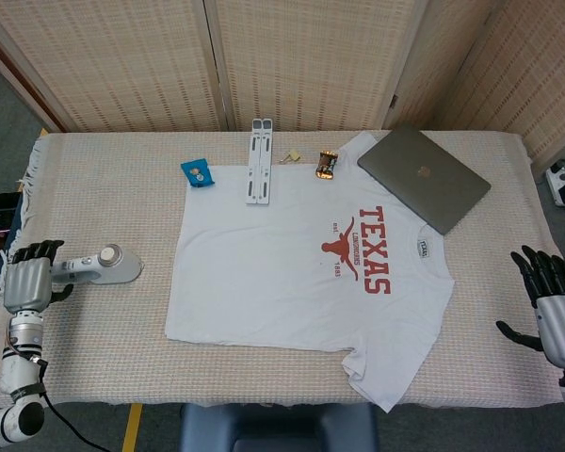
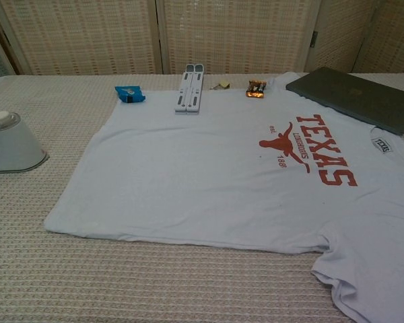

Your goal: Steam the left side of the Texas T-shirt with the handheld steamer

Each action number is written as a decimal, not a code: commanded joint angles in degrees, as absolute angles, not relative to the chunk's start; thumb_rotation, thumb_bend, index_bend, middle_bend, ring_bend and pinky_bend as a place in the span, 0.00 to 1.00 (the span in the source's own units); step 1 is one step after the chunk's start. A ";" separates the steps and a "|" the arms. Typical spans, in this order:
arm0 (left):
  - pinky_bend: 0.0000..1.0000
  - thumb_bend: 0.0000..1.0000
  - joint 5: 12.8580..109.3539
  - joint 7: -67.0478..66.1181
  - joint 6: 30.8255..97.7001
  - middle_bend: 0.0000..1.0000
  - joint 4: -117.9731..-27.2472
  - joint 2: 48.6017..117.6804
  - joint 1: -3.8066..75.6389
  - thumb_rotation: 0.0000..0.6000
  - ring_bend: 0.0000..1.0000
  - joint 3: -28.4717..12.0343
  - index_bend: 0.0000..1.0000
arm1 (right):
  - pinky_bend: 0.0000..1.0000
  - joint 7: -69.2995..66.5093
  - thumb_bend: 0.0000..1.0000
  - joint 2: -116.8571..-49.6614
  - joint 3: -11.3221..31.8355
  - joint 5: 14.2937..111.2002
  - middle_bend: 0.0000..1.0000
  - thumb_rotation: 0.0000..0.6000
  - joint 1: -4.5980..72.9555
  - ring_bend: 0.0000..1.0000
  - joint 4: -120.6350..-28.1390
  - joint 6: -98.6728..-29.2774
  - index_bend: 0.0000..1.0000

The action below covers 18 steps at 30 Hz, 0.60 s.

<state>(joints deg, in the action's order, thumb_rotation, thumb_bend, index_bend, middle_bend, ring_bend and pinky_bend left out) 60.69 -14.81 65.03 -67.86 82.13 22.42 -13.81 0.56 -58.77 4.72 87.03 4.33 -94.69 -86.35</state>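
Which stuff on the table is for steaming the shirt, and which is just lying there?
For the job:
Texas T-shirt
handheld steamer
left hand

Just lying about:
laptop
folded white stand
blue packet
orange snack wrapper

T-shirt (image 1: 301, 268) lies flat at centre of the table (image 1: 104, 179). Handheld steamer (image 1: 99, 268) lies at left of frame, well apart from the shirt; left hand (image 1: 26, 285) sits at its left end. Laptop (image 1: 424, 177) at upper right overlaps the shirt's edge. Folded stand (image 1: 259, 160), packet (image 1: 197, 172) and snack bar (image 1: 327, 166) lie along the shirt's upper edge. Right hand (image 1: 552, 311) at lower right, over the table edge.
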 commanded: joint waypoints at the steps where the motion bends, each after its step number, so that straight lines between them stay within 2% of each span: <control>1: 0.22 0.28 59.46 -14.34 63.44 0.27 -63.98 84.51 23.87 1.00 0.20 -14.48 0.25 | 0.04 0.44 0.05 -58.83 4.74 87.07 0.01 1.00 4.37 0.00 -94.58 -86.38 0.00; 13: 0.25 0.29 57.23 -12.58 57.79 0.34 -53.73 90.02 27.73 1.00 0.25 -15.83 0.34 | 0.04 1.35 0.05 -58.59 4.63 86.97 0.01 1.00 4.44 0.00 -95.31 -86.16 0.00; 18: 0.28 0.29 57.73 -11.00 57.15 0.41 -49.92 92.34 29.30 1.00 0.31 -16.48 0.43 | 0.04 2.05 0.05 -58.45 4.70 86.70 0.01 1.00 4.54 0.00 -95.87 -85.96 0.00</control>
<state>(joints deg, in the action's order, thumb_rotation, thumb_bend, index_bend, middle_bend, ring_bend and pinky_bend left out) 57.56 -11.55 57.47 -50.75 91.63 28.74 -16.20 2.03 -58.47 4.69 86.73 4.52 -95.84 -85.99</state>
